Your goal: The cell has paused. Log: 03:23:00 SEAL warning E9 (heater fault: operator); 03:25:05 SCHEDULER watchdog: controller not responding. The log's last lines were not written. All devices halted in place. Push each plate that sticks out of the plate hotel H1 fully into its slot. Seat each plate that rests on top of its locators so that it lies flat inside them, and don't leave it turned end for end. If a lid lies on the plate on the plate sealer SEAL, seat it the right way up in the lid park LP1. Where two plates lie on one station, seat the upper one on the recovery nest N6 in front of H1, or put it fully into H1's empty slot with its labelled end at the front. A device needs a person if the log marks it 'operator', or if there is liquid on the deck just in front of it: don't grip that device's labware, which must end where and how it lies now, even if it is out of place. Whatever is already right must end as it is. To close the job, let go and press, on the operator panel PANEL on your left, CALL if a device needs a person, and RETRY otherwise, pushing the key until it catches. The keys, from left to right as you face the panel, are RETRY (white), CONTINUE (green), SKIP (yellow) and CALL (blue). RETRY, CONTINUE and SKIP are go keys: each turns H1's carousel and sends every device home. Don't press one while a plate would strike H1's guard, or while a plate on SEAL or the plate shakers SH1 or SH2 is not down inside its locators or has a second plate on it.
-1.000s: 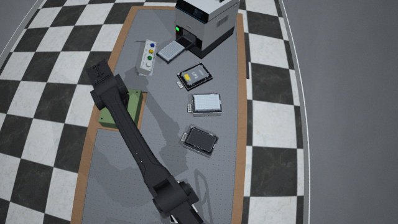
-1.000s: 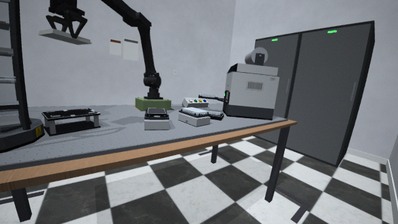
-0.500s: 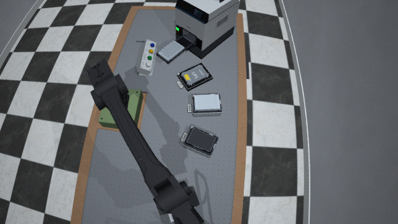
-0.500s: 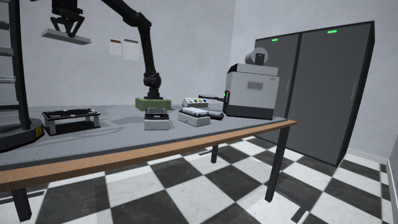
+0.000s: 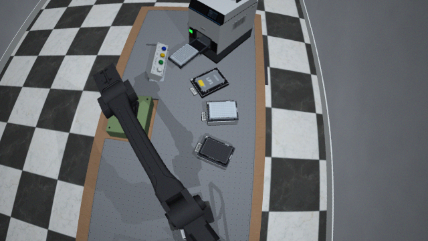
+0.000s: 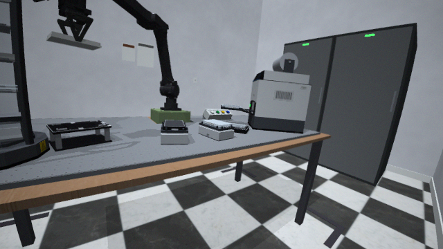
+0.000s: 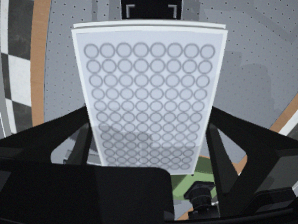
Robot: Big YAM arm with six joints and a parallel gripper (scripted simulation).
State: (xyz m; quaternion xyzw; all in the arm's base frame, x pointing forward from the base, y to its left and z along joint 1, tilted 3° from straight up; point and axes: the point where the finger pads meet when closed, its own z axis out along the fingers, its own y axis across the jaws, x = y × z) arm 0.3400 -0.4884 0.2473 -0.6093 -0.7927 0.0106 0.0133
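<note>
My gripper (image 6: 75,33) is high in the air beside the plate hotel H1 (image 6: 16,86) and is shut on a white well plate (image 6: 73,40). In the wrist view the plate (image 7: 149,92) lies flat between the fingers, with the recovery nest N6 (image 7: 152,10) far below it. The nest N6 (image 6: 79,126) stands empty in front of H1. A white plate (image 5: 184,54) lies on the tray of the sealer SEAL (image 5: 221,26). One shaker carries a white plate (image 5: 222,111) and the other is empty.
The operator panel PANEL (image 5: 158,61) with its four keys stands left of the sealer. The lid park LP1 (image 5: 209,81) lies between the sealer and the shakers. The arm's green base (image 5: 130,117) is at the table's left edge.
</note>
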